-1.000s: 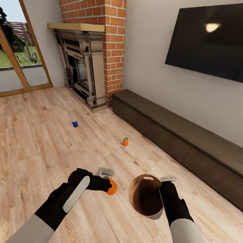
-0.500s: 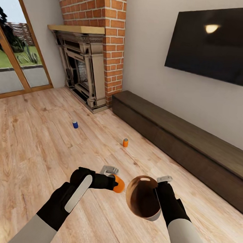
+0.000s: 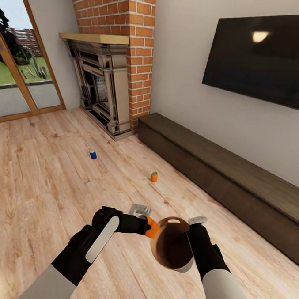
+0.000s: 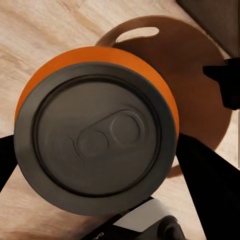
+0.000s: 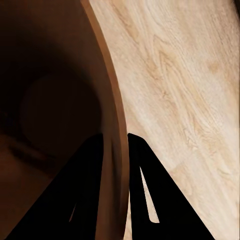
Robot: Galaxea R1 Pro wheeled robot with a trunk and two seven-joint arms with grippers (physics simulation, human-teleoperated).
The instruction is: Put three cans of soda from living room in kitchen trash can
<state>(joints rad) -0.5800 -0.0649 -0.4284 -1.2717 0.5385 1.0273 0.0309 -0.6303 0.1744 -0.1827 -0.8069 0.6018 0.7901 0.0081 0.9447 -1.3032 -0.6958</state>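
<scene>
Fireplace (image 3: 105, 82) is our landmark, brick-clad, at the far wall. Left of it we see a glass door (image 3: 15, 70) with garden beyond.

On the floor (image 3: 41, 182) in front of the fireplace a blue can (image 3: 93, 154) stands upright. A little further out from it and to the right, toward the bench (image 3: 223, 180), an orange can (image 3: 154, 177) stands upright, well apart from the blue one. The bench starts just beside the fireplace's right side and runs along the wall under the TV (image 3: 261, 54).

Much nearer to us than the fireplace, both arms are raised over the floor. Our left gripper (image 3: 148, 224) is clamped on a second orange can (image 3: 152, 228), held at the bin's (image 3: 172, 248) rim. In the left wrist view this held can (image 4: 97, 127) shows its silver top, a dark finger (image 4: 210, 190) at each side, with the bin (image 4: 200, 75) and its oval handle hole just beyond.

Our right gripper (image 3: 193, 234) pinches the bin's wall, bin tilted with its brown inside toward us. In the right wrist view the fingers (image 5: 85, 190) straddle the bin's rim (image 5: 112, 125), one inside, one outside, closed against it.
</scene>
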